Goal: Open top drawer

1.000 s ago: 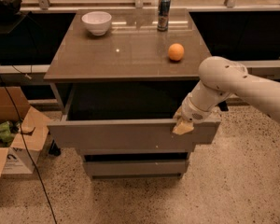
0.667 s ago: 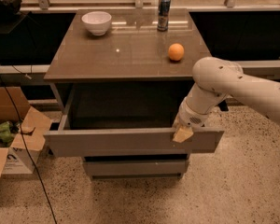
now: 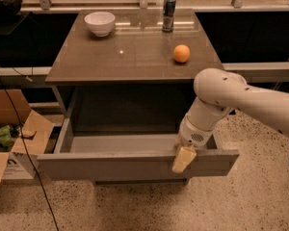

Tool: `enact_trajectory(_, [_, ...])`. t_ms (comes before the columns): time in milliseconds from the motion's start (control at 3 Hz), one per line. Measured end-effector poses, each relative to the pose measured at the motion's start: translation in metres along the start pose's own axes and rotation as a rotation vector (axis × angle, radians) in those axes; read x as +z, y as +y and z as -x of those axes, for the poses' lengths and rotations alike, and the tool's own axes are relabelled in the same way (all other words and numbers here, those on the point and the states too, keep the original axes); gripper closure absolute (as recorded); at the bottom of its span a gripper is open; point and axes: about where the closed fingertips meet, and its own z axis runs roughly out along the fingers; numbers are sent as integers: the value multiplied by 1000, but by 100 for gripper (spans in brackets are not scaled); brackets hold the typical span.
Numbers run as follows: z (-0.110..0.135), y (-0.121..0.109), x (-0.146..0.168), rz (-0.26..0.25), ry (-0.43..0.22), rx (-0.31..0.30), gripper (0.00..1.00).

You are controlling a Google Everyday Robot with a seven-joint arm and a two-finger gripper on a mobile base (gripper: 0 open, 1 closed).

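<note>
At nine o'clock in the view an open cardboard box (image 3: 10, 114) sits on the speckled floor (image 3: 135, 206) with something green (image 3: 2, 135) inside it, and a thin black cable (image 3: 36, 186) runs down past its flaps. Just beside it at its three o'clock stands the grey-brown cabinet (image 3: 135, 57), whose flat top fills the twelve o'clock part of the scene. On that top a white bowl (image 3: 99, 23) rests at about eleven o'clock from the top's middle, a dark drink can (image 3: 169, 13) stands upright at one o'clock near the back edge, and an orange (image 3: 181, 53) lies at three o'clock, well apart from both. Below the top, the top drawer (image 3: 111, 166) stands pulled well out toward six o'clock: its wide flat front sits low in the view, and its shallow grey box shows a bare floor behind the front. At about four o'clock from the view's middle the gripper (image 3: 184, 159) hangs over the upper edge of the drawer front, near the front's right end, with a pale yellowish tip lying against the outer face. Whether it is clamped on the front or only hooked over it cannot be told. The white arm (image 3: 241, 100) comes in from three o'clock, bends at a rounded joint above the drawer's right corner and drops toward the gripper
</note>
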Motion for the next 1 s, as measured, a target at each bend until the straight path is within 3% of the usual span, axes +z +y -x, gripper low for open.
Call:
enact_trajectory(333, [-3, 24, 12, 58, -33, 67, 5])
enact_trajectory(667, [-11, 42, 17, 82, -98, 118, 0])
enact_trajectory(1000, [-12, 43, 17, 83, -102, 121, 0])
